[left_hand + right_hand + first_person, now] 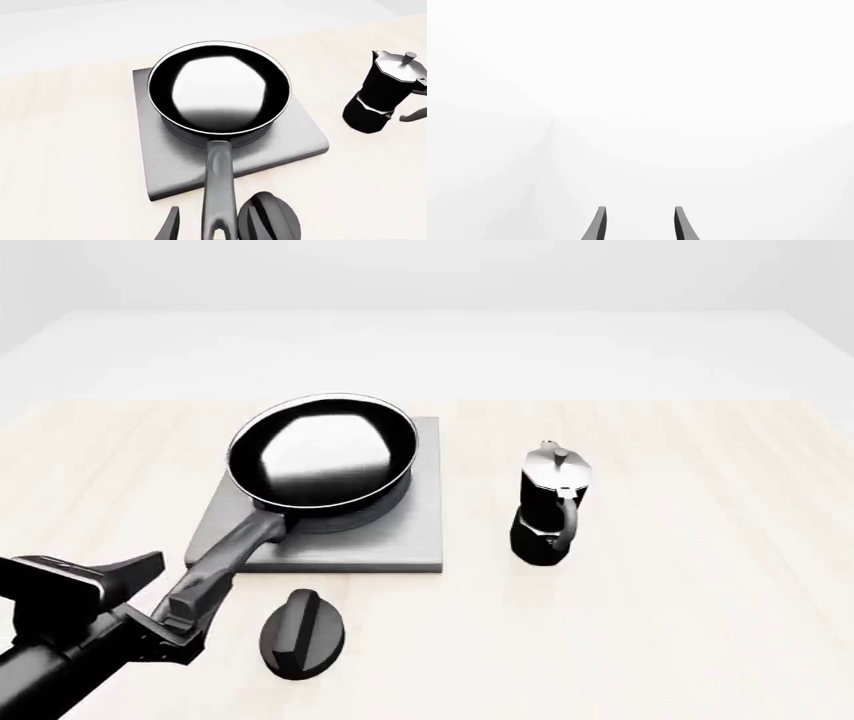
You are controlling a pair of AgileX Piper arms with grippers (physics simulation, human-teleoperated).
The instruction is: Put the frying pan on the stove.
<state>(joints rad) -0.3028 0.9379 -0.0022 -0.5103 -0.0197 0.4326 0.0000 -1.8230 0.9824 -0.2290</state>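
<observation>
The frying pan (320, 455) sits flat on the grey stove (387, 540), its round black bowl over the burner and its long handle reaching past the stove's near-left corner. My left gripper (158, 602) is open at the handle's end, one finger on each side with a gap showing. The left wrist view looks straight along the handle to the frying pan (217, 87) on the stove (293, 135), with the left gripper (212, 209) straddling the handle. In its own wrist view my right gripper (639, 220) is open, facing only white background; it is outside the front view.
A small black oval knob (303, 633) lies on the table just right of the handle's end, close to my left gripper. A black-and-silver moka pot (550, 505) stands upright to the right of the stove. The light wooden table ends at a far edge behind them.
</observation>
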